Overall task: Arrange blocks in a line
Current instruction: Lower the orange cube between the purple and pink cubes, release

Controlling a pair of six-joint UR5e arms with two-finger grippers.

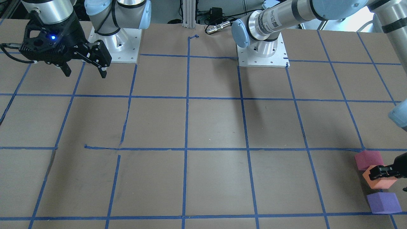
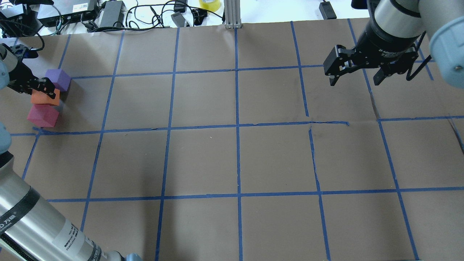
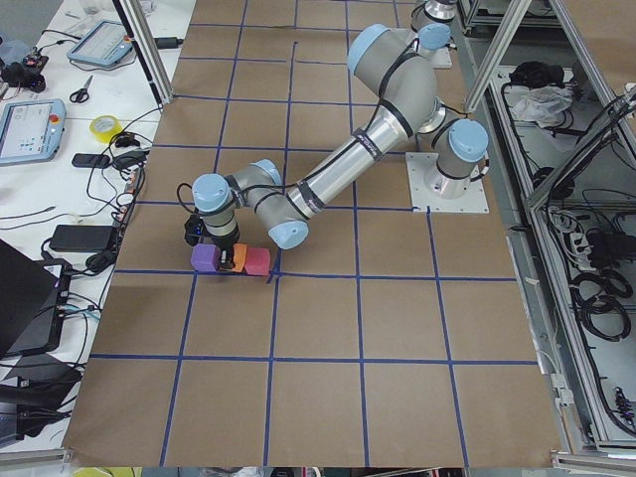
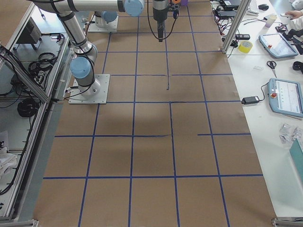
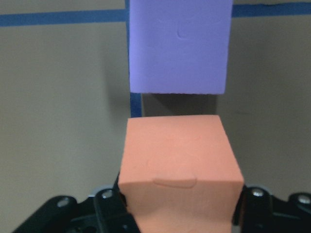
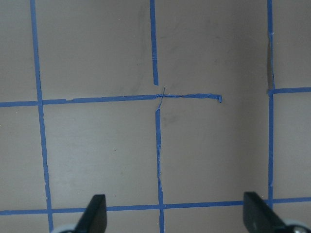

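Three foam blocks stand in a row at the table's far left end: purple [image 2: 58, 79], orange [image 2: 43, 98] and pinkish-red [image 2: 42, 116]. My left gripper [image 2: 49, 90] is shut on the orange block [image 5: 180, 155], a finger pressed against each side of it. The purple block [image 5: 179, 46] lies just beyond it with a small gap. In the front-facing view the orange block [image 1: 381, 183] sits between the pinkish-red block [image 1: 369, 160] and the purple block [image 1: 383, 202]. My right gripper [image 2: 354, 80] is open and empty, high above the table's right side.
Blue tape lines [image 2: 237, 127] grid the brown table. Cables, power bricks and a yellow tape roll [image 2: 209, 4] lie beyond the far edge. An aluminium post [image 2: 232, 14] stands at the far middle. The arm bases [image 1: 264, 54] stand on the robot's side.
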